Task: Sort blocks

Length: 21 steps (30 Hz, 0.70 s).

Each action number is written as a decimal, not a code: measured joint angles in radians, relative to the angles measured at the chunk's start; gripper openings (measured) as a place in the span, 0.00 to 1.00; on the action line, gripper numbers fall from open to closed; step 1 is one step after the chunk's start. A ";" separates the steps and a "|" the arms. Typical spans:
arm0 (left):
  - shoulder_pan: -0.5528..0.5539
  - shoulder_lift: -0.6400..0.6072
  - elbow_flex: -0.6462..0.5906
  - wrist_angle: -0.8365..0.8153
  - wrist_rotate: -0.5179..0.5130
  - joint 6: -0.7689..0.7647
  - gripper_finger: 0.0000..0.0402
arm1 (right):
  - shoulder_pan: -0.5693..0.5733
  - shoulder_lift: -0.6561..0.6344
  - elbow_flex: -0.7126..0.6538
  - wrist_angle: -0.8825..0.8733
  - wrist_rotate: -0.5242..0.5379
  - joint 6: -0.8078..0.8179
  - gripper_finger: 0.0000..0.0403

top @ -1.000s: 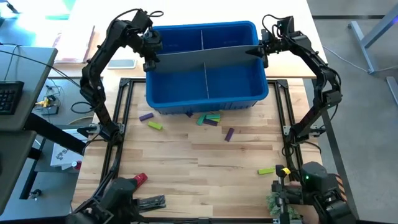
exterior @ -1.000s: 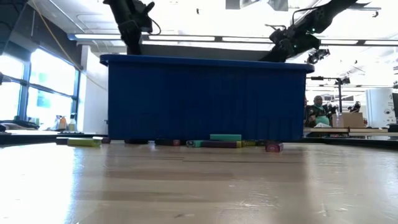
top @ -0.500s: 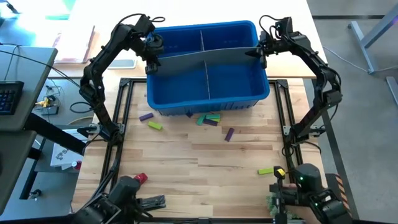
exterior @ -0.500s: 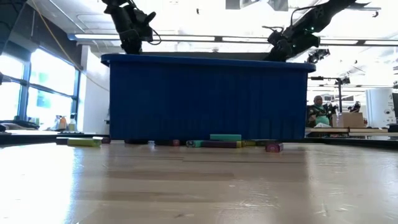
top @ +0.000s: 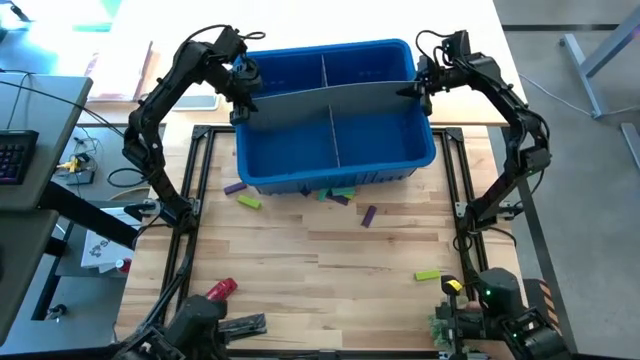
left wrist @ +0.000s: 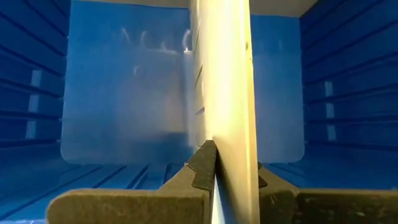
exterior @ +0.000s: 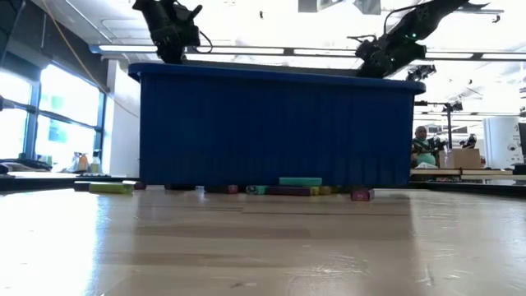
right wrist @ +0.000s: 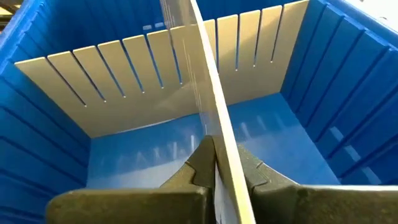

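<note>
Both end effectors, left and right, clamped on divider, have carried bin nearer over blocks scattered on table; sorting not begun.

Small rectangular bar blocks, lying flat and scattered on the wooden tabletop, one stacked.

- Purple block: lies alone, nearest the left arm's side.
- Lime yellow-green block: just beside the purple one, angled.
- Central cluster: teal-green block with a lime piece against it, a purple block touching, and a small green block tilted alongside. In the low view the teal bar sits atop a darker purple bar.
- Purple block: apart from the cluster, set diagonally.
- Lime yellow-green block: well apart, toward the right arm's base.
</note>
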<state>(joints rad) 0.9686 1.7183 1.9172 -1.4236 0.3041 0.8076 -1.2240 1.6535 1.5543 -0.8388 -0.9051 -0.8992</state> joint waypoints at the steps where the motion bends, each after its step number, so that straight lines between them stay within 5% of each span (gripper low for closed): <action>1: -0.005 -0.001 -0.007 0.003 0.000 0.004 0.00 | 0.000 0.000 0.000 -0.014 -0.002 0.000 0.01; 16: -0.022 -0.001 -0.081 0.011 0.005 0.000 0.00 | 0.003 -0.002 0.000 -0.101 -0.027 -0.014 0.03; 21: -0.020 -0.001 -0.080 0.036 -0.006 -0.040 0.03 | 0.005 -0.010 0.000 -0.095 0.030 0.056 0.10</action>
<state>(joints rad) 0.9485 1.7172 1.8374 -1.3877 0.2982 0.7675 -1.2187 1.6431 1.5547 -0.9342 -0.8746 -0.8431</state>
